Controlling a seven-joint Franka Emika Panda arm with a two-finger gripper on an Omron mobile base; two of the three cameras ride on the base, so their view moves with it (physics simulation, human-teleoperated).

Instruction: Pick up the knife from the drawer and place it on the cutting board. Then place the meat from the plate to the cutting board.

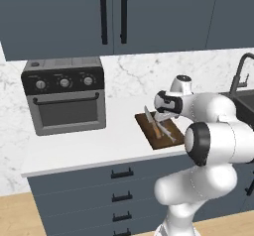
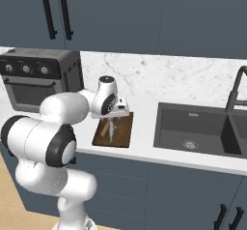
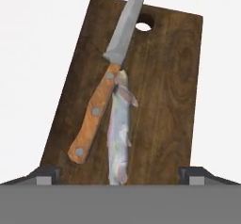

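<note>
- the meat, a slim pale fish-like piece, lies on the cutting board along its length, touching the knife near where handle meets blade.
- the knife rests on the board too, tan handle toward the camera in the hand view, grey blade tip reaching past the board's far edge onto the white counter.
- the gripper stands wide, its two dark tips apart at either side of the meat's near end, holding nothing; both items look set down, so the task seems near its end.
- risk: the meat lies between the finger tips, so a sideways drift or a tilt as the hand lifts away could catch it and drag it across the board or off its edge.
- risk: because meat and knife touch, any nudge to the meat could also turn the knife; with the tip already overhanging, it could pivot further off the board.
- risk: a descent rather than a lift would press the tips onto the board or pin the meat.
- further out, in the left base view the toaster oven stands well apart to the left, and in the right base view the sink sits beside the board; a wide swing of the arm toward either is the remaining hazard.
</note>
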